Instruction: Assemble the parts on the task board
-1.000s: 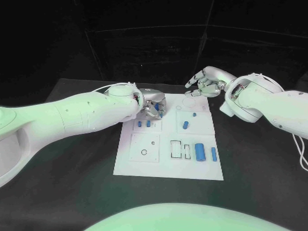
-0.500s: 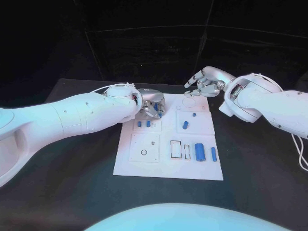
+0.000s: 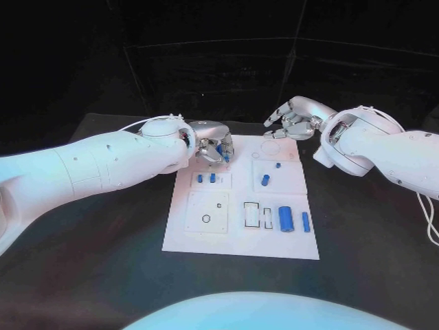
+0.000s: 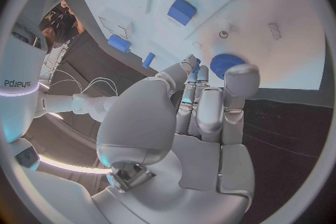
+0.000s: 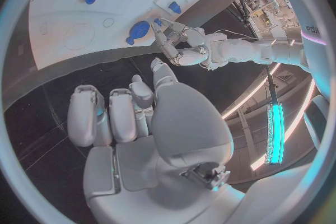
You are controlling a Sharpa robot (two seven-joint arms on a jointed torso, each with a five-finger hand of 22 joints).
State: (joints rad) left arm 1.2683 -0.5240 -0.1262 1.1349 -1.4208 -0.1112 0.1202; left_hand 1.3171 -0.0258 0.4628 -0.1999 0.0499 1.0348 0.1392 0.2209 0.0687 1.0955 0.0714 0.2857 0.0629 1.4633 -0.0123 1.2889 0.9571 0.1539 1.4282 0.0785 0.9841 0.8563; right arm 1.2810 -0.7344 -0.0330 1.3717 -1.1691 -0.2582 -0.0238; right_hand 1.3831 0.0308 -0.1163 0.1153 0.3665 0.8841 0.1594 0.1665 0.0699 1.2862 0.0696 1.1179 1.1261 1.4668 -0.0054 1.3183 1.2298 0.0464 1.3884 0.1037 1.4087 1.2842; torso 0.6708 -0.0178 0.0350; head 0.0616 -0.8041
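Care helps: left hand point(image 3: 211, 146) pinches a blue part point(image 4: 227, 63) over the board point(image 3: 241, 240); lower it straight. Right hand point(image 3: 297, 118) curls, holding nothing.

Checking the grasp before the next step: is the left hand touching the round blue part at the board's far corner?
Not touching. In the left wrist view the left hand's fingertips only pass in front of the round blue part.

Left robot hand point(image 3: 211, 146) fingers curled; right robot hand point(image 3: 297, 117) empty, curled.
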